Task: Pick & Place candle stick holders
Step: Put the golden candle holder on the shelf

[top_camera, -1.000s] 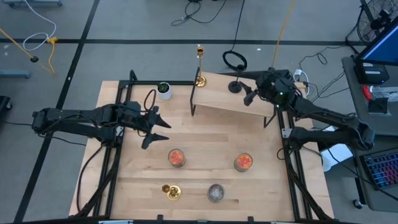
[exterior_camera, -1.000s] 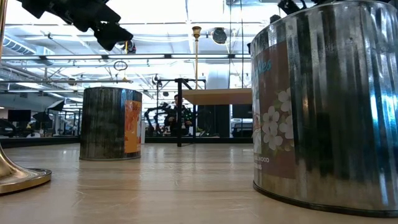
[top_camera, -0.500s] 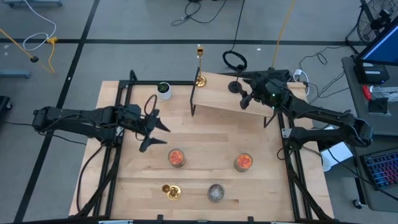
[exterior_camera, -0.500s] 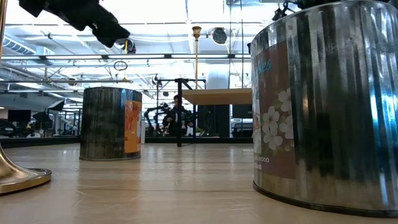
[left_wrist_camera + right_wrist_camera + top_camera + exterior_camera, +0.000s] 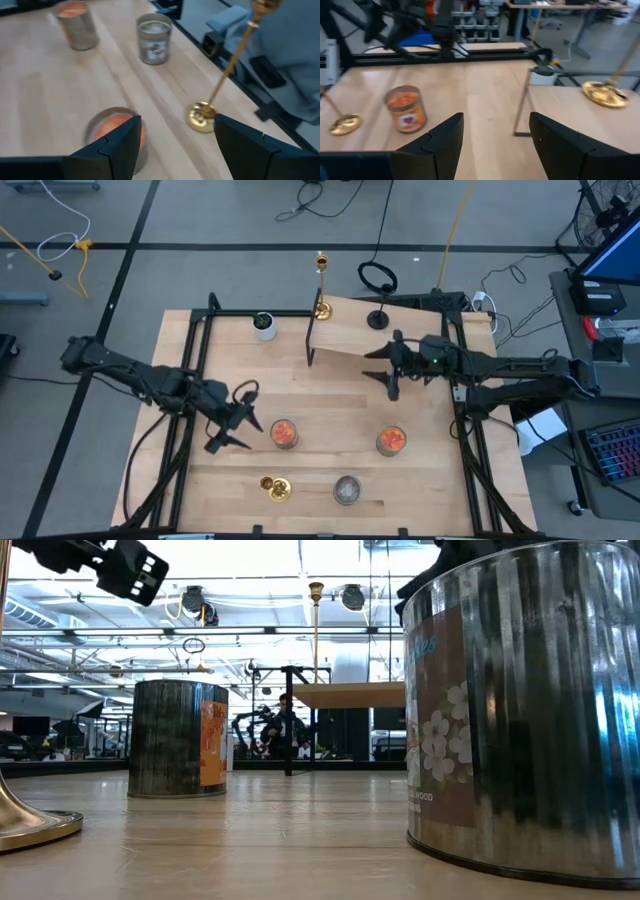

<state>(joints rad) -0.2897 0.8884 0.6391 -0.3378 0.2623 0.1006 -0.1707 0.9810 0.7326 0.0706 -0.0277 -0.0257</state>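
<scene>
A pale wood counter (image 5: 330, 395) stands on grey floor (image 5: 200, 270) strewn with cables. Two orange jars (image 5: 284, 433) (image 5: 391, 441) sit mid-counter, a grey jar (image 5: 347, 490) and a gold holder (image 5: 275, 487) at the near edge. On the raised shelf (image 5: 350, 330) stand another gold holder (image 5: 321, 308) and a black holder (image 5: 378, 319). The left gripper (image 5: 232, 423) hangs released beside one orange jar; the right gripper (image 5: 387, 364), released, hovers before the shelf. In the low view one jar looms large, cut off.

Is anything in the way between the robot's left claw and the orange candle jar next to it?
Nothing visible is. The left end effector, open, hovers just left of the orange jar with only bare table between them; its wrist view shows that jar right past its fingers.
</scene>
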